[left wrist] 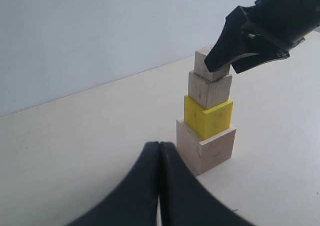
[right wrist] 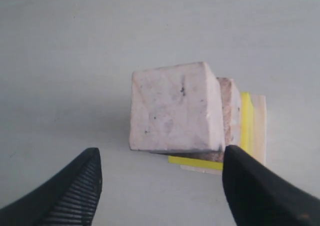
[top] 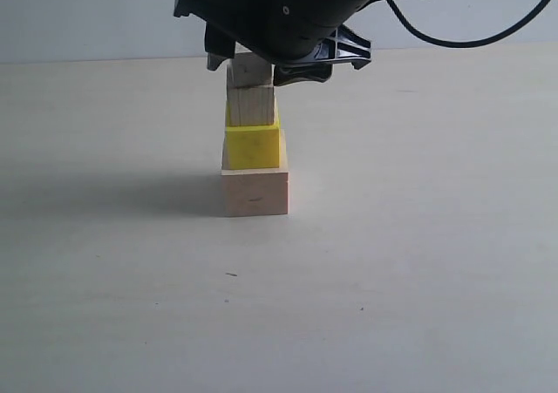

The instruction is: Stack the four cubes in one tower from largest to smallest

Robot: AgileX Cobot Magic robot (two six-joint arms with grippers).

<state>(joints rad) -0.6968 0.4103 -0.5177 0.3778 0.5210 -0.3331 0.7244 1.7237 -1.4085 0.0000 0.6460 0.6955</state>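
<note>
The tower stands on the table: large pale wood cube (top: 255,193) at the bottom, yellow cube (top: 254,147) on it, medium wood cube (top: 251,107) above, and tiny wood cube (top: 250,69) on top, turned a little askew. My right gripper (top: 257,69) hovers at the tower's top, open, its fingers wide on either side of the tiny cube (right wrist: 172,108). The right wrist view looks down the stack past the medium cube (right wrist: 231,110) and the yellow cube (right wrist: 246,121). My left gripper (left wrist: 159,146) is shut and empty, high and off to the side of the tower.
The pale table (top: 418,262) spreads around the tower with a white wall behind it. The right arm's black cable (top: 453,36) hangs at the upper right. The right gripper's body (left wrist: 260,30) covers part of the tiny cube in the left wrist view.
</note>
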